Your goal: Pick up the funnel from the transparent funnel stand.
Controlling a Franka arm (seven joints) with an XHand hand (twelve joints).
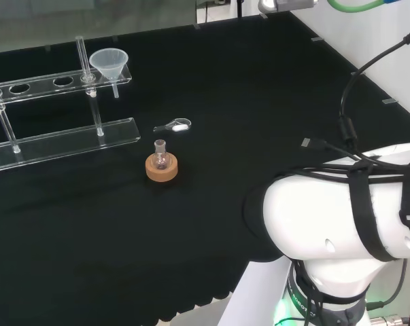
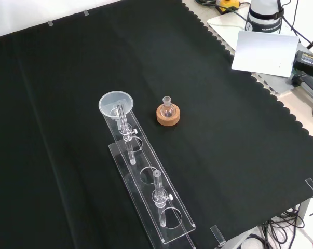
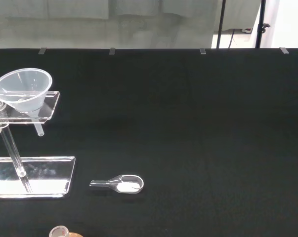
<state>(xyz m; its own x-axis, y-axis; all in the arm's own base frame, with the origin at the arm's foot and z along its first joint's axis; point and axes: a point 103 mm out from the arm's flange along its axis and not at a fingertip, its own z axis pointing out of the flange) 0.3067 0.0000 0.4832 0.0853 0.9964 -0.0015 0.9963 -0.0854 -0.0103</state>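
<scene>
In the head view, going from left to right, the first thing is the clear funnel stand (image 1: 55,109). It is a long clear rack with a top shelf full of round holes, thin posts, and a flat base on the black cloth (image 1: 259,122).

The funnel (image 1: 110,64) sits in the end hole of that stand, at the stand's right end in this view. Its wide mouth faces up. Its thin stem points straight down through the hole. So the funnel's long line runs up and down, and it looks like it must be lifted straight up to come free.

Just past the stand's right end, a small clear scoop (image 1: 174,125) with white powder in it lies flat on the cloth. A little nearer than the scoop stands a tiny flask (image 1: 161,153) on a cork ring (image 1: 162,168).

Far to the right of the stand is the big white arm link (image 1: 340,224). I cannot tell if the hand is open or shut, or if it holds anything.

The funnel is well apart from the arm, off to the left and farther back in the head view. The reach will likely have to go that way first. The funnel is not picked up yet.
</scene>
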